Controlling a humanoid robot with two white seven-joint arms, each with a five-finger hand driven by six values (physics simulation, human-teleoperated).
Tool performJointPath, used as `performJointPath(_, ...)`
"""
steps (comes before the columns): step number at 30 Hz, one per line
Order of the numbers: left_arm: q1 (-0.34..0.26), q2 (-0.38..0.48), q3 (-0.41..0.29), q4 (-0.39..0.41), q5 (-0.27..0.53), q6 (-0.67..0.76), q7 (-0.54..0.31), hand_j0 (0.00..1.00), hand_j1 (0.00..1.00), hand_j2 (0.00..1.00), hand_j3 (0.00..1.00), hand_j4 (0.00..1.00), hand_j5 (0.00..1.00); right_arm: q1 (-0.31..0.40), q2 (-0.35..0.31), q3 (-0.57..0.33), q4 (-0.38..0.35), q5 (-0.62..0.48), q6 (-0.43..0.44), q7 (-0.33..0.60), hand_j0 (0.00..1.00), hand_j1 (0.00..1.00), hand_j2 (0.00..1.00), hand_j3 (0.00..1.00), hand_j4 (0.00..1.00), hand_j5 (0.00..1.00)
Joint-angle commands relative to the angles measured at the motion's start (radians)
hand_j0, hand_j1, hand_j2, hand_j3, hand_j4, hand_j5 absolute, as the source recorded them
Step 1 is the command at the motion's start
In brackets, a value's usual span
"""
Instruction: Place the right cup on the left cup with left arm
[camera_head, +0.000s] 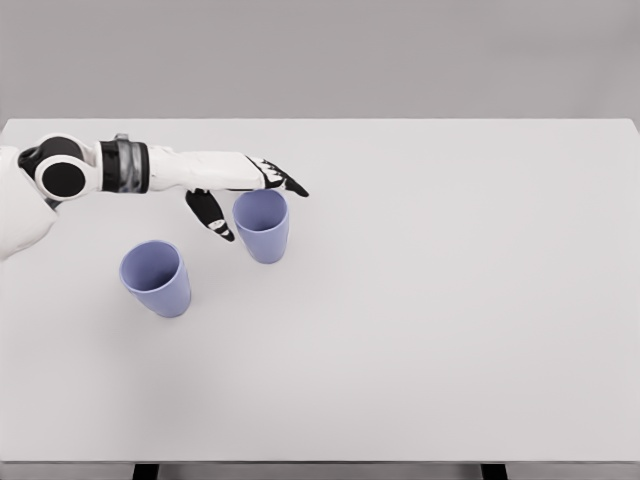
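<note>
Two lavender-blue cups stand upright on the white table. The right cup (263, 226) is near the middle left, and the left cup (157, 278) stands lower and further left. My left hand (250, 204) reaches in from the left edge and sits at the right cup's rim. Its fingers (285, 181) stretch over the far side of the rim, and the thumb (211, 214) hangs on the cup's left side. The hand is spread around the cup and not closed on it. The right arm does not show.
The white table (450, 300) fills the view, with its far edge along the grey wall and its front edge near the bottom. My left arm's forearm (150, 168) lies across the upper left.
</note>
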Motion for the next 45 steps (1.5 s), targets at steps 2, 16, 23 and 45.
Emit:
performJointPath(2,0.009,-0.002,0.003,-0.002,-0.030,0.002,0.000,1.00,1.00,1.00,1.00,1.00,1.00,0.000,0.000,0.000,0.001,0.000,0.000,0.000,1.00,1.00,1.00,1.00,1.00,1.00)
performJointPath(16,0.043,0.042,0.084,-0.084,-0.013,0.002,0.003,0.57,0.57,0.57,0.57,0.57,0.57,0.000,0.000,0.000,0.001,0.000,0.000,0.000,1.00,1.00,1.00,1.00,1.00,1.00)
performJointPath(23,0.034,0.225,0.098,-0.303,0.140,0.002,0.002,0.54,0.54,0.54,0.54,0.54,0.54,0.000,0.000,0.000,0.001,0.000,0.000,0.000,1.00,1.00,1.00,1.00,1.00,1.00)
performJointPath(45,0.077,0.717,0.196,-0.607,0.387,0.002,-0.004,0.54,0.54,0.54,0.54,0.54,0.54,0.000,0.000,0.000,-0.001,0.000,0.000,0.000,1.00,1.00,1.00,1.00,1.00,1.00)
